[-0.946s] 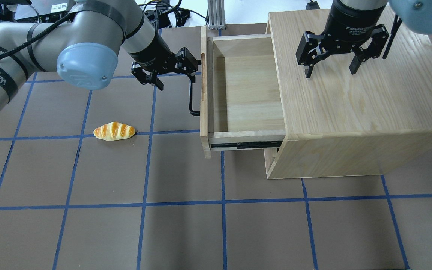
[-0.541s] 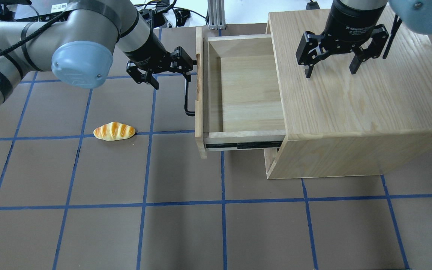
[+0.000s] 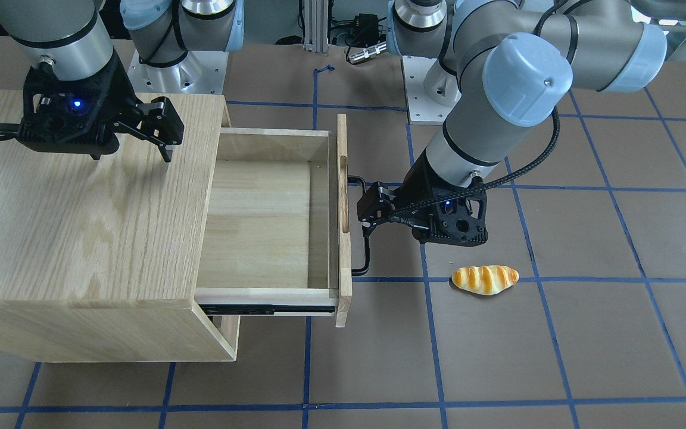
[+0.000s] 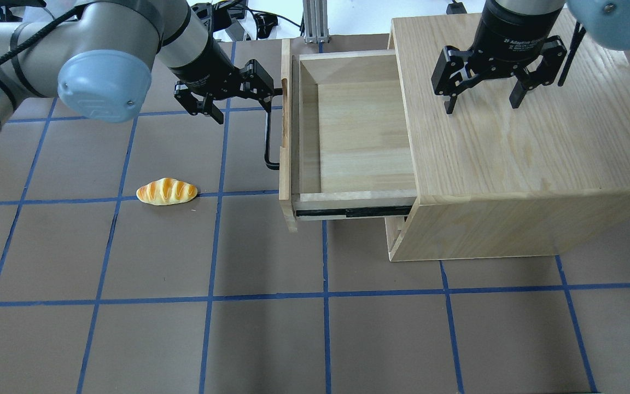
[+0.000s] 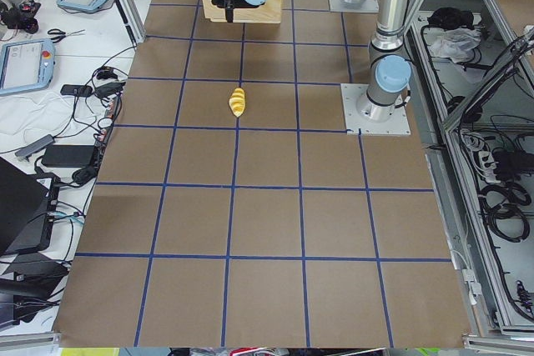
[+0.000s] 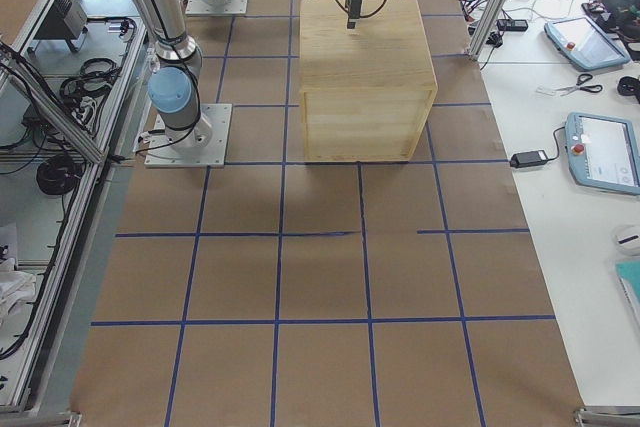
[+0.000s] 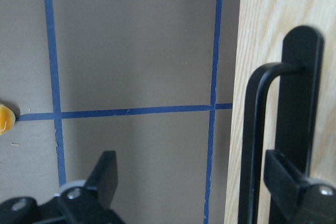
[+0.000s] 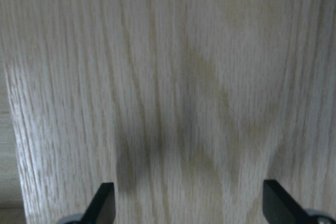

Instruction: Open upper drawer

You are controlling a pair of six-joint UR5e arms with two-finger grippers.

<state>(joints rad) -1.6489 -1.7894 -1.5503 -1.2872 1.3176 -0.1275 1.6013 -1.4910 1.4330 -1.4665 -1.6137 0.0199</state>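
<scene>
The upper drawer (image 4: 359, 131) is pulled well out of the oak cabinet (image 4: 523, 142), its inside bare and a black side rail (image 4: 348, 212) exposed. Its black bar handle (image 4: 267, 137) faces left. My left gripper (image 4: 244, 109) is open at the far end of the handle; in the left wrist view (image 7: 194, 182) one finger (image 7: 289, 177) sits between the bar (image 7: 252, 145) and the drawer front. My right gripper (image 4: 482, 104) is open and empty, held just above the cabinet top, also in the right wrist view (image 8: 189, 203). The front view shows the drawer (image 3: 259, 220) too.
A toy bread roll (image 4: 166, 191) lies on the brown table left of the drawer, near a blue tape line; it also shows in the front view (image 3: 485, 279). The cabinet stands at the table's right rear. Cables and a metal post lie behind the drawer.
The drawer has slid further out to the left. My left gripper has moved left with the handle. The right gripper has not moved.
</scene>
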